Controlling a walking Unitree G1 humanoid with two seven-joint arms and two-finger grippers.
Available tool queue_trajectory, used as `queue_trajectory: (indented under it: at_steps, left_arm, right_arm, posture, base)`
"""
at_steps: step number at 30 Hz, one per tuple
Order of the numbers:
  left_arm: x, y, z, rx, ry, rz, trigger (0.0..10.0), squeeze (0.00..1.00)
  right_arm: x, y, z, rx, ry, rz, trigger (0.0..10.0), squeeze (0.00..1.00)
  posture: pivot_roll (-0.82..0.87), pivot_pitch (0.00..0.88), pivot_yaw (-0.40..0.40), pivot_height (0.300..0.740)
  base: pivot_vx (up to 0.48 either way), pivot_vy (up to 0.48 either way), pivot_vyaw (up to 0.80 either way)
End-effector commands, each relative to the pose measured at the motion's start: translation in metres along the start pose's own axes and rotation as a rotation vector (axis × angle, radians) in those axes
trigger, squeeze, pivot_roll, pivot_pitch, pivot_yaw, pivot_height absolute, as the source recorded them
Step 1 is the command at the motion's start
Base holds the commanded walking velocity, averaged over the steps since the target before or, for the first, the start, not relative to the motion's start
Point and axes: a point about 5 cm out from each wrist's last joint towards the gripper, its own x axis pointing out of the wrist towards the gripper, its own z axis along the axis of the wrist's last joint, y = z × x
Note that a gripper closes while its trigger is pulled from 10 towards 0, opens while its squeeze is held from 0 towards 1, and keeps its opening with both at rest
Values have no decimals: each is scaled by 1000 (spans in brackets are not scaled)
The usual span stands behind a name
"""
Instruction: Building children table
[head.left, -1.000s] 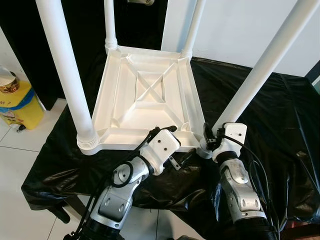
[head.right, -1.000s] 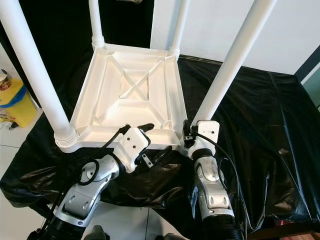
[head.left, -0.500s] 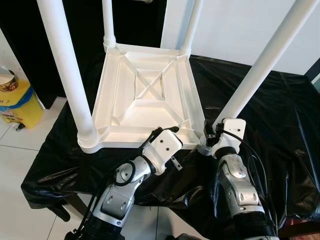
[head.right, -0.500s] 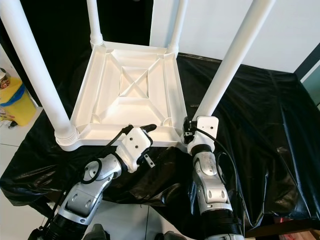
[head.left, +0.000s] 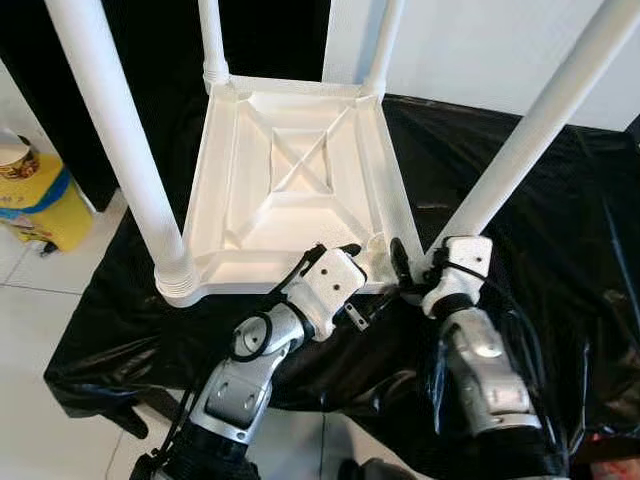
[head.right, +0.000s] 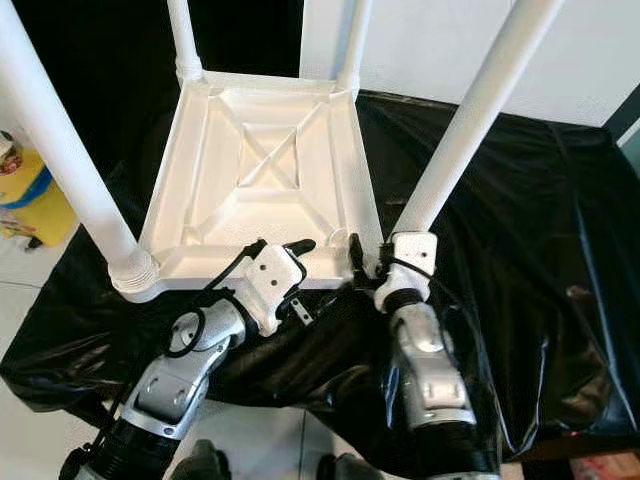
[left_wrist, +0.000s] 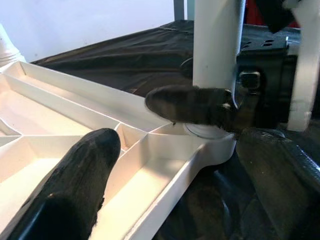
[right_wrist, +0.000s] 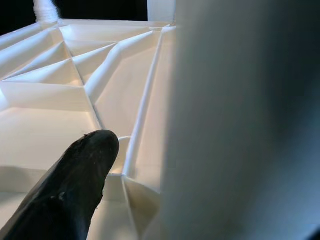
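Upside-down white plastic children's table (head.left: 290, 190) at centre frame, resting on a worktop draped in black plastic sheeting (head.left: 560, 250), ribbed underside facing up with an X-shaped brace in the middle. Four white legs pointing upward: near-left leg (head.left: 120, 150) rising from a ridged collar at the lower-left corner, near-right leg (head.left: 530, 140) slanting toward the upper right of the frame, far-left leg (head.left: 211, 40) and far-right leg (head.left: 384, 45) at the top corners.

Left end effector (head.left: 352, 285) at the table's near edge, lower centre of the frame, fingers spread: one black finger (left_wrist: 75, 185) lying over the rim and into a ribbed pocket, the other below the edge against the sheeting. Right end effector (head.left: 412, 268) at the near-right corner, fingers spread around the base of the near-right leg; one finger (right_wrist: 70, 190) reaching over the underside ribs, the leg's white shaft just beside it. In the left wrist view, a dark finger of the right end effector (left_wrist: 192, 105) crossing in front of that leg just above its socket.

Yellow container with a blue band (head.left: 35, 200) on the tiled floor (head.left: 60, 330) at the left edge of the frame. White wall (head.left: 480, 50) at upper right.
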Motion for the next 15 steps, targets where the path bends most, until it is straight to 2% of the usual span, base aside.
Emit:
queue_trajectory:
  at_steps: [1,2,4,5,7,15]
  left_arm:
    - [-1,-1,-1,3,8,-13,10000,0]
    - [-1,-1,-1,3,8,-13,10000,0]
    - [-3,-1,0,5,2,-40,10000,0]
    - [-3,-1,0,5,2,-40,10000,0]
    - [-1,-2,2,0,-6,-50,10000,0]
    - [2,-4,3,-1,-11,-59,10000,0]
  right_arm:
    - [-3,-10,4,-16,-8,129,10000,0]
    - [-3,-10,4,-16,-8,129,10000,0]
    - [2,-22,10,-58,16,317,10000,0]
    - [2,-22,10,-58,16,317,10000,0]
    - [11,-29,14,-77,38,401,10000,0]
    - [19,-30,14,-117,62,482,10000,0]
  posture:
    - [125,127,-97,740]
    - [125,127,-97,740]
    - [101,127,-81,740]
    - [101,127,-81,740]
    - [100,126,-73,740]
    - [103,112,-78,740]
  base:
    - [0,0,0]
    - [0,0,0]
    - [0,0,0]
    - [0,0,0]
    - [0,0,0]
    - [0,0,0]
